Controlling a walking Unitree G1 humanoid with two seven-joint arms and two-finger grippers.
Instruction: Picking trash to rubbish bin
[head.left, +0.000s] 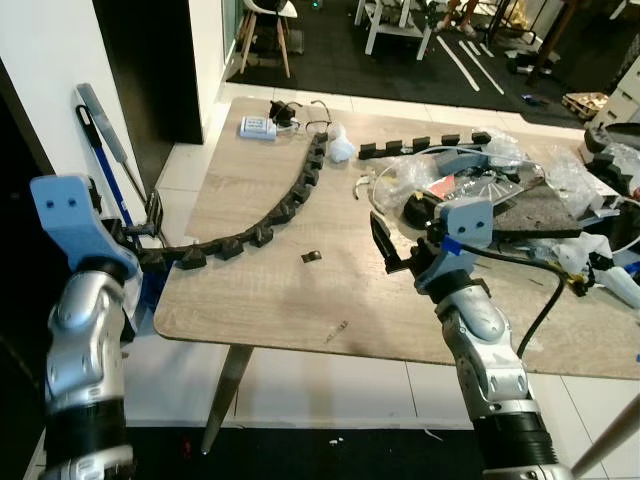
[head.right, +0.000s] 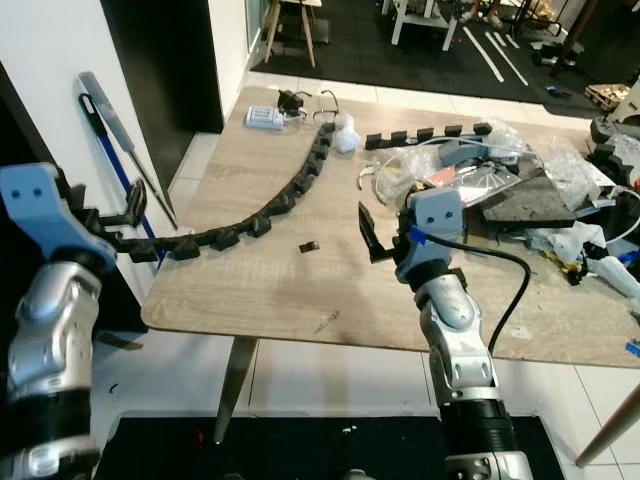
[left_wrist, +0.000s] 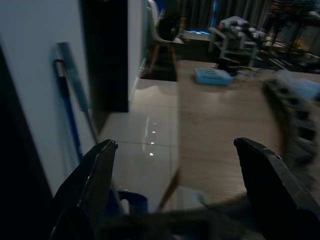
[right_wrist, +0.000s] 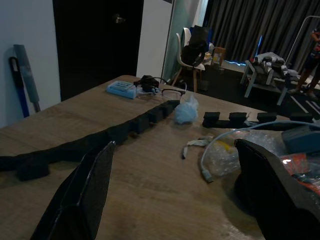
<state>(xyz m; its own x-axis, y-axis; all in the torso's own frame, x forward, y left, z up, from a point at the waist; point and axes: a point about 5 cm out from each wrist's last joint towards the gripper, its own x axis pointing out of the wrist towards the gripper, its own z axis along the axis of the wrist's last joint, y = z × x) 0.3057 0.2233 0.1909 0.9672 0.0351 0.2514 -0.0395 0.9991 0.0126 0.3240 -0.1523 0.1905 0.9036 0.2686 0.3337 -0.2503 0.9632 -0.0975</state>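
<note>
Left gripper (head.left: 150, 215) is open around the black foam strip (head.left: 290, 200)'s end, holding nothing; right gripper (head.left: 385, 245) open too. I judge the strip light, floppy; grasp near the end.

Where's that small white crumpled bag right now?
The white bag sits at the table's far side, in the eye views, touching the far end of the long black foam strip, right of the blue box.

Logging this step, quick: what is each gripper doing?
Left gripper: jaws open, at the end of the black foam strip.
Right gripper: jaws open, empty.
</note>
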